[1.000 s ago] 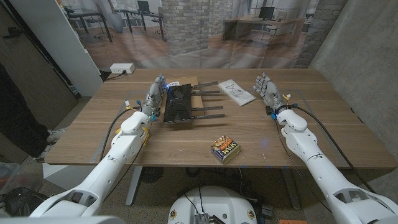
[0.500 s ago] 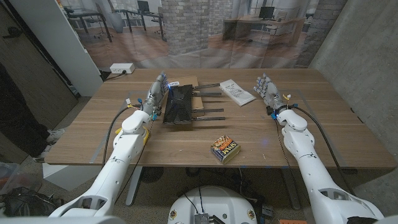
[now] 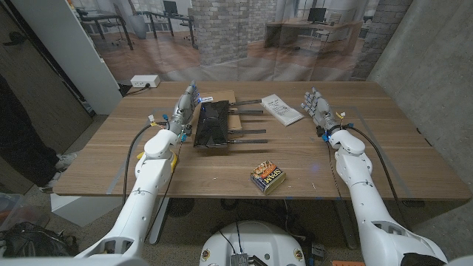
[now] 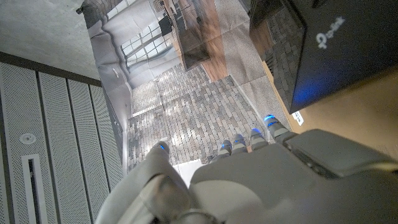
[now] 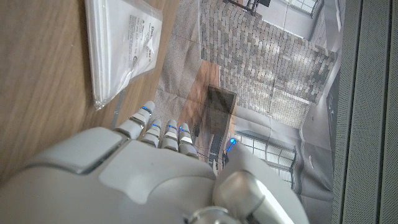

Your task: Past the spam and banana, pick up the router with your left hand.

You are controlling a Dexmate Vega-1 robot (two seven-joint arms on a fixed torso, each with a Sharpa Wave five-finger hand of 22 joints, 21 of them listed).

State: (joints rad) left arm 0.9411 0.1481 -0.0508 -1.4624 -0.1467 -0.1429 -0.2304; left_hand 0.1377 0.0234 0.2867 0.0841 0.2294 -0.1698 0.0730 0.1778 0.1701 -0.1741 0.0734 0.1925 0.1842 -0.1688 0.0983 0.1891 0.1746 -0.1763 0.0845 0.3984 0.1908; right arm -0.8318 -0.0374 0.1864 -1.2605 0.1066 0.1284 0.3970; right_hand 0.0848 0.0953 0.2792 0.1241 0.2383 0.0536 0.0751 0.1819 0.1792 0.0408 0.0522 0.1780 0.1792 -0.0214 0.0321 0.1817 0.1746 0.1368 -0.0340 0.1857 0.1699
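Black flat rectangular router (image 3: 211, 124) with thin antennas pointing toward robot's right, lying on brown wooden surface (image 3: 384, 148), left of centre, far half. Small tan cardboard piece (image 3: 234, 119) just beside router, under antennas. Left hand (image 3: 184, 111) just beside router's left edge, fingers extended along it, apart, nothing gripped; actual contact with router not discernible. In left wrist view, router's dark glossy corner (image 4: 336, 43) near fingertips (image 4: 272, 123), clear of them. Right hand (image 3: 318, 104) well apart on right side, fingers straight and parted, holding nothing. White printed plastic packet (image 3: 281, 108) between router and right hand, nearer the right hand. Blue-and-yellow spam tin (image 3: 268, 177) toward near edge, centre-right, well apart from router.
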